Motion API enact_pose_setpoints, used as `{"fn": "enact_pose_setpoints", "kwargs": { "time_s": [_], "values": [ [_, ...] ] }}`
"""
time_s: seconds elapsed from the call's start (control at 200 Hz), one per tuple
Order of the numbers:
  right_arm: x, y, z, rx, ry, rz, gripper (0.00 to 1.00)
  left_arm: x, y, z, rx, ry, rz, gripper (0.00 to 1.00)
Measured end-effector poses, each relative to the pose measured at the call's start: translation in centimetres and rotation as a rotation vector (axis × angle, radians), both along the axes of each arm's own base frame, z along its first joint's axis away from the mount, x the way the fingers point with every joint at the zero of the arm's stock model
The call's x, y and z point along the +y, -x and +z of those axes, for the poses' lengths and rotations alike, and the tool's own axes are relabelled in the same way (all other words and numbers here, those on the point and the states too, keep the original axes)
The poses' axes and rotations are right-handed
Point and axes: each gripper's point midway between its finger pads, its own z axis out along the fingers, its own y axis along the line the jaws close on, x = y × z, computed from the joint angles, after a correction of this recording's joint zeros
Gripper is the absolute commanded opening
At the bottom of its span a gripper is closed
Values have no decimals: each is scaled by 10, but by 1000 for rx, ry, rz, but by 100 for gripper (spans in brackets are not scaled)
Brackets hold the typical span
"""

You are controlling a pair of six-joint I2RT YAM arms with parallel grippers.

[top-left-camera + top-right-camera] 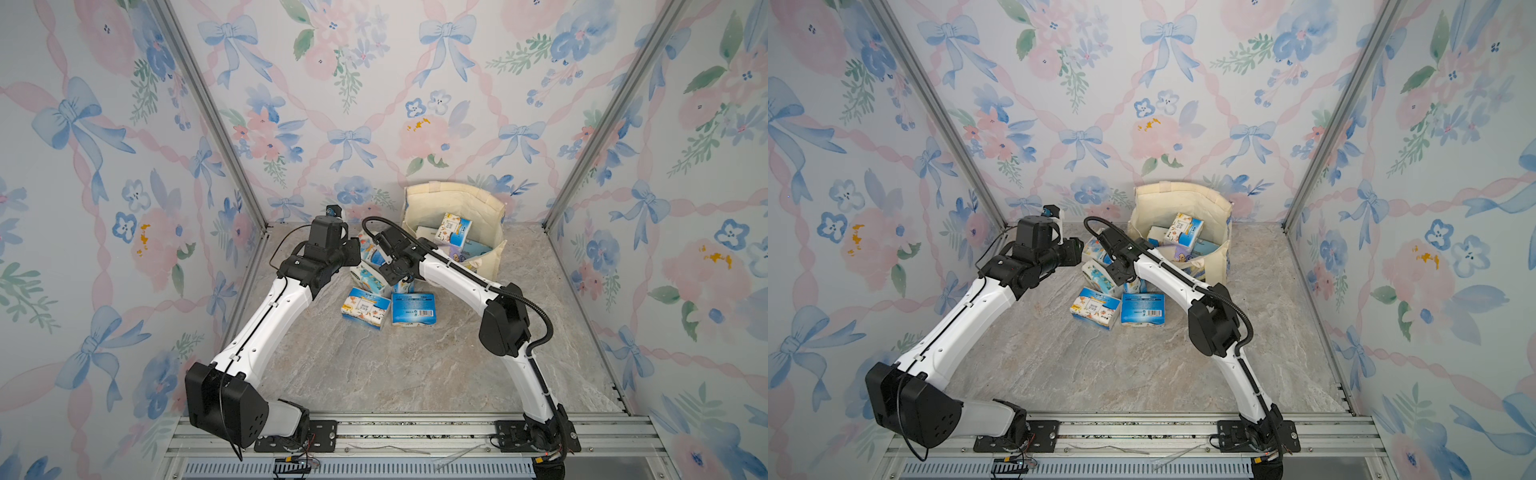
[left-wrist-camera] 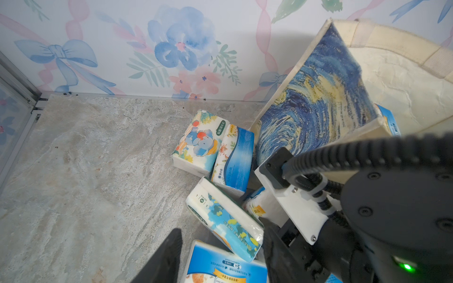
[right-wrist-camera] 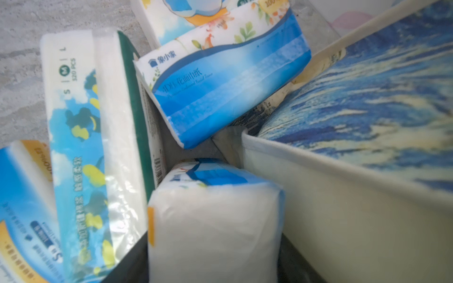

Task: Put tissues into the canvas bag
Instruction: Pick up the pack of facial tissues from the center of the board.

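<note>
The cream canvas bag (image 1: pixel 457 195) with its blue-and-yellow print (image 2: pixel 318 98) stands open at the back, several tissues (image 1: pixel 453 230) inside it. More tissue packs lie on the table to its left, among them an orange-print pack (image 1: pixel 365 307) and a blue barcode pack (image 1: pixel 413 309). My right gripper (image 3: pixel 213 269) reaches down beside the bag's side. Its dark fingers straddle a white-ended tissue pack (image 3: pixel 213 220) that stands on end. My left gripper (image 2: pixel 220 259) hovers open above the orange-print pack (image 2: pixel 225 267), holding nothing.
A cloud-print pack (image 2: pixel 225 220), an elephant-print pack (image 2: pixel 198 142) and a blue floral pack (image 2: pixel 235 156) crowd round the right gripper. The back wall stands just behind the bag. Marble tabletop (image 1: pixel 395 374) stretches toward the front rail.
</note>
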Motion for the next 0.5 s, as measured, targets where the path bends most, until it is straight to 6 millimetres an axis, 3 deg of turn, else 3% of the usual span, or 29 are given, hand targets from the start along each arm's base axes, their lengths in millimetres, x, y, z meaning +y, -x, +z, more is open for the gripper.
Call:
{"fn": "enact_pose_setpoints", "kwargs": {
  "time_s": [0.185, 0.275, 0.38, 0.5],
  "values": [
    [4, 5, 6, -2, -5, 20, 55, 0, 0, 0, 0, 0, 0, 56],
    [4, 10, 20, -20, -16, 33, 55, 0, 0, 0, 0, 0, 0, 56],
    [4, 22, 52, -59, -57, 62, 55, 0, 0, 0, 0, 0, 0, 56],
    [5, 35, 106, -121, -161, 100, 54, 0, 0, 0, 2, 1, -2, 56]
  ]
}}
